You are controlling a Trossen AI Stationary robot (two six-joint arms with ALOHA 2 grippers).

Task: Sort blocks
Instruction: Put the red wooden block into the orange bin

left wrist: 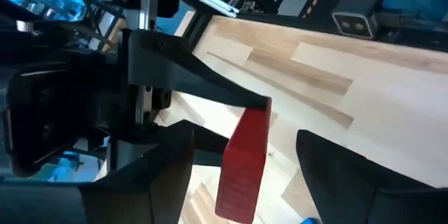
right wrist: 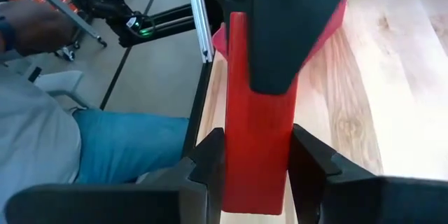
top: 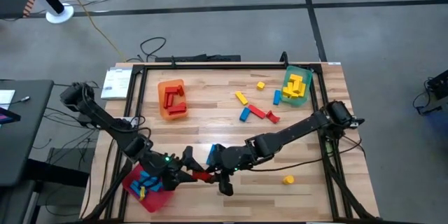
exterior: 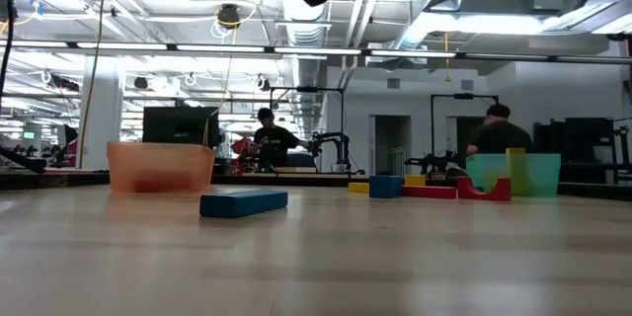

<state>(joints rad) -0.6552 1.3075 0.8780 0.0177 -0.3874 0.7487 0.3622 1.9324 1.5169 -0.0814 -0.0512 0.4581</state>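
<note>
A red block [top: 203, 176] hangs above the table's near edge, with my right gripper [right wrist: 257, 136] shut on it. My left gripper [left wrist: 243, 134] faces it from the table's left, open. Its fingers stand on either side of the block's free end [left wrist: 241, 175] with gaps showing. Just left of them lies a red tray [top: 155, 197] holding blue and yellow blocks. At the far left, an orange tray [top: 171, 98] holds red blocks. A green tray [top: 296, 87] at the far right holds yellow ones. Several red, blue and yellow blocks [top: 257, 112] lie loose between these two trays. My right gripper pinches the red block's two long sides [right wrist: 255, 182] between its two fingers, near the end that faces the table's right. The fingers come from the table's right, slanting a little down, and lie along the block. The block is lifted clear and sticks out toward my left gripper.
A blue block [top: 212, 154] lies just behind the two grippers, and a yellow block [top: 288, 179] lies near the front right. A dark frame [top: 210, 66] runs round the table. A person in a grey top and blue trousers [right wrist: 105, 147] sits just beyond the table's near edge.
</note>
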